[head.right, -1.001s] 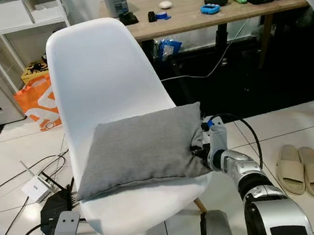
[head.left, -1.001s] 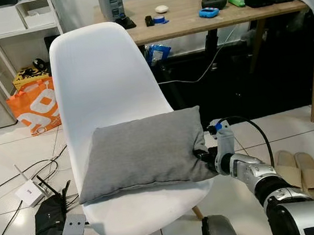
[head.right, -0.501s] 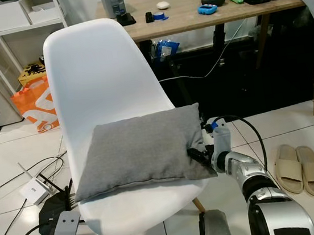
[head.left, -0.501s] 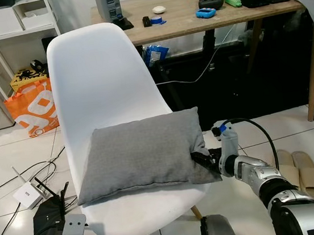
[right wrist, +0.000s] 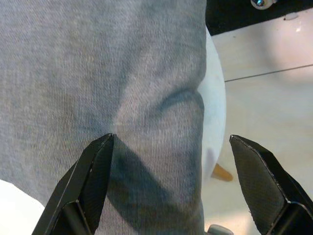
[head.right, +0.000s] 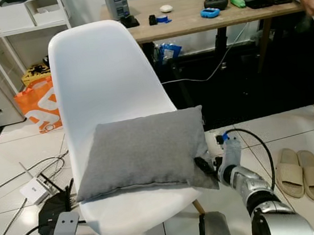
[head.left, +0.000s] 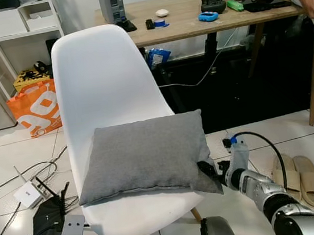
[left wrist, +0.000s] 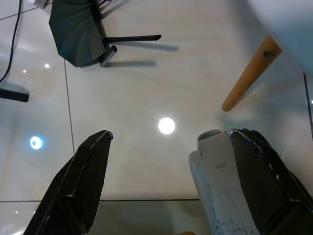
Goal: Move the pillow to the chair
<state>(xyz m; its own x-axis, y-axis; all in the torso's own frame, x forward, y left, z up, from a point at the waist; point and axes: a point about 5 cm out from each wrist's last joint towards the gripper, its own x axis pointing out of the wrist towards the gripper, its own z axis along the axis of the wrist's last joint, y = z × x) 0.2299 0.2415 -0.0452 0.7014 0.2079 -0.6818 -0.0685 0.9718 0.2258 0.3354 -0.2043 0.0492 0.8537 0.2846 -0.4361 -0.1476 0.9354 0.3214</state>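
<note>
Pillow (head.left: 147, 156) lies flat on the chair (head.left: 105, 89) seat; right gripper (head.left: 206, 170) has let go, fingers now spread at its front right corner, so placement looks finished.

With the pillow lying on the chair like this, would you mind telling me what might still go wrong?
1. The pillow lies on the chair seat, but its near right corner overhangs the edge, so it might slide off.
2. The right claw is open right at that corner; a finger could snag the fabric as it withdraws and drag the pillow along.
3. The power cable and slippers lie on the floor nearby, a possible tripping hazard when stepping away.
</note>
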